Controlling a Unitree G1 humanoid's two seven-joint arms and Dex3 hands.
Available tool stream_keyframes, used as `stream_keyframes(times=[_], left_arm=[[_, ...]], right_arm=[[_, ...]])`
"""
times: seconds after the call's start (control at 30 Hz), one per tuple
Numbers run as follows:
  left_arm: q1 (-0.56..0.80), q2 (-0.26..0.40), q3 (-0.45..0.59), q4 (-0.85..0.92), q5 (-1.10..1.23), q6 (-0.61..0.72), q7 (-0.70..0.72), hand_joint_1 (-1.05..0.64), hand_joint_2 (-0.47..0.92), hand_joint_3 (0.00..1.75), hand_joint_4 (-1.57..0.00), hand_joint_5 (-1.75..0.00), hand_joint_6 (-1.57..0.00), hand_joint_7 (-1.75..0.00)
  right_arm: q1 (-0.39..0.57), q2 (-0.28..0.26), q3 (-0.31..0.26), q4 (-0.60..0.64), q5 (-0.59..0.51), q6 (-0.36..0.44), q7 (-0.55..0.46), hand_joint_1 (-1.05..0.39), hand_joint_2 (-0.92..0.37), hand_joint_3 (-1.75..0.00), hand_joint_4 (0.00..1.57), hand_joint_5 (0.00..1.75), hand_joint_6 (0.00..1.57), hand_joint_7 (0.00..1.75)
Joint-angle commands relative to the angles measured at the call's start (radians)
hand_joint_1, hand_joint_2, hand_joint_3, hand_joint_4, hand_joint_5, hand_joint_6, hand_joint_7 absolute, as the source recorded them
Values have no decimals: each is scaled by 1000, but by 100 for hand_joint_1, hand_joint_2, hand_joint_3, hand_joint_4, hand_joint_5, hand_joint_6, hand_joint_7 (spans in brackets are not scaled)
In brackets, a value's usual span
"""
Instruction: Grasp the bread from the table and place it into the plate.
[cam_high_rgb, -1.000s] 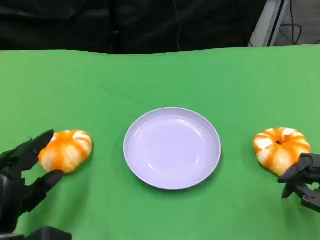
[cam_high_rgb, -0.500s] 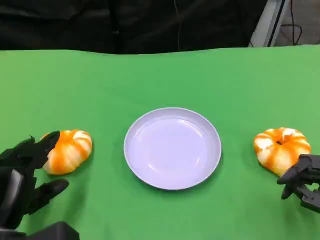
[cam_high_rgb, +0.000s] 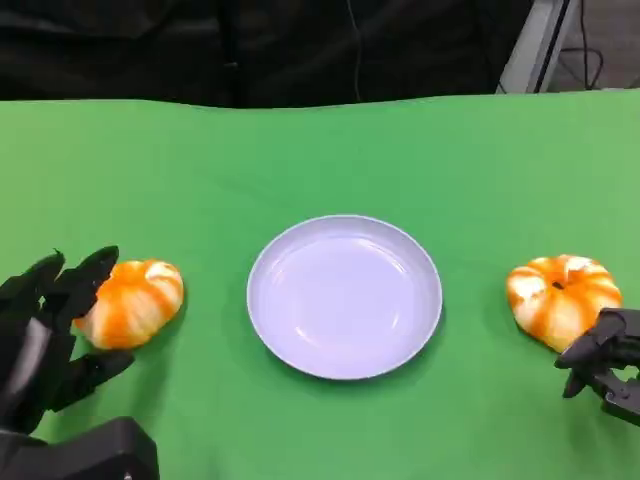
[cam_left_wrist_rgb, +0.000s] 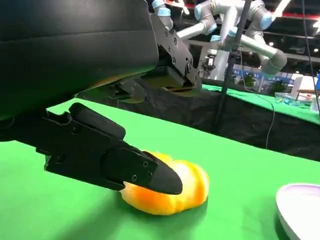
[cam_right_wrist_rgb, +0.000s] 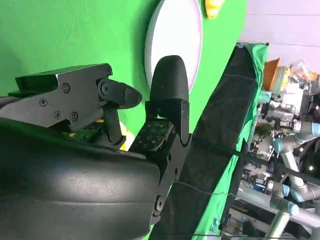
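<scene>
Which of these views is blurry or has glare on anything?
Head view: sharp, even light, soft sheen on the plate. Left wrist view: the bread is slightly soft and the fingers cast a shadow beneath it. Right wrist view: the near hand fairly sharp, background cluttered.

My worktop (cam_high_rgb: 320, 150) wears a matt green cloth, smooth and flat. The plate (cam_high_rgb: 345, 296) looks like pale, smooth plastic with a soft sheen. Both breads (cam_high_rgb: 132, 301) (cam_high_rgb: 562, 297) have a glossy orange glaze. My left hand (cam_high_rgb: 45, 340) is matt black plastic.
</scene>
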Motion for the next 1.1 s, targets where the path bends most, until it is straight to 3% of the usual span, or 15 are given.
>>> stream_keyframes(times=[0.03, 0.6, 1.1], left_arm=[[-10, 33, -9, -1, -3, 15, -4, -65, 82, 1, -38, 0, -40, 0], [-105, 60, -63, 116, -30, 8, -56, -72, 85, 0, -35, 0, -36, 0], [-234, 50, -132, 328, -68, -38, -90, -76, 83, 0, -34, 0, -32, 0]], right_arm=[[-1, -14, -10, -1, 19, 11, 7, 8, -88, -54, 87, 137, 96, 91], [-5, -14, -14, 3, 25, 12, 15, 8, -90, -51, 88, 135, 96, 91], [3, -12, -11, -5, 18, 10, 4, 8, -89, -51, 87, 136, 96, 90]])
